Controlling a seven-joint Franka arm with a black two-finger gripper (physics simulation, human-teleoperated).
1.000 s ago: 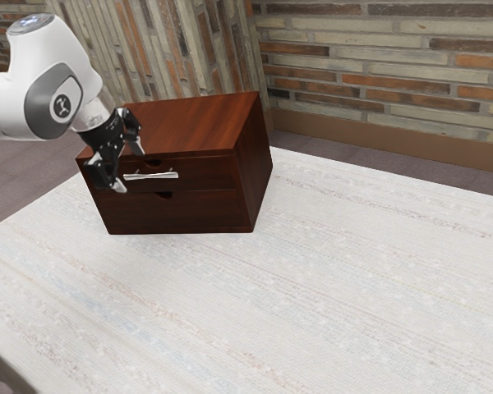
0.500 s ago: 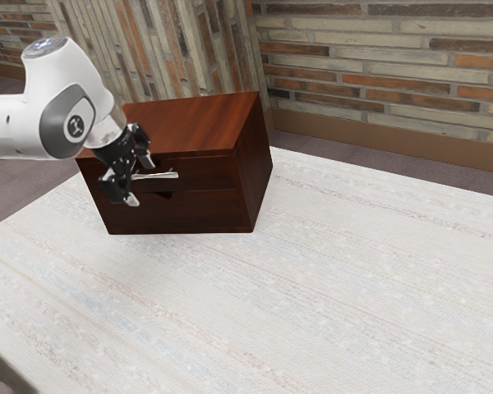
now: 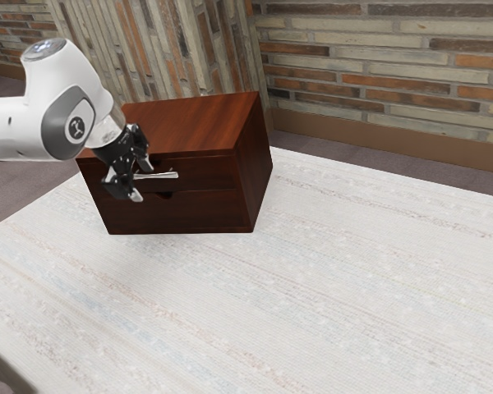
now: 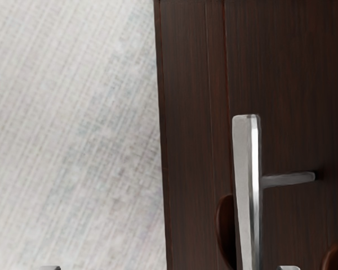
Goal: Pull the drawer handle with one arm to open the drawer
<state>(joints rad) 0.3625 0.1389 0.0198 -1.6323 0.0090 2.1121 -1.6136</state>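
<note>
A dark wooden cabinet (image 3: pixel 199 123) stands at the back of the table on the exterior view's left. Its upper drawer (image 3: pixel 201 174) sits flush with the front and carries a silver bar handle (image 3: pixel 159 175). My black gripper (image 3: pixel 133 177) is at the bar's left end. It is open, with one finger above the bar and one below. In the wrist view the handle (image 4: pixel 245 191) stands out from the drawer front (image 4: pixel 281 84) on a short post, close under my hand.
A lower drawer (image 3: pixel 189 210) with a finger notch sits beneath the upper one. The pale table (image 3: pixel 329 279) stretches wide toward the front and the exterior view's right. A brick wall (image 3: pixel 394 57) runs behind the cabinet.
My hand has moved right and in toward the drawer front, bringing its fingers over the handle's left end. The fingers stand closer together than a second ago. The drawer has not moved.
</note>
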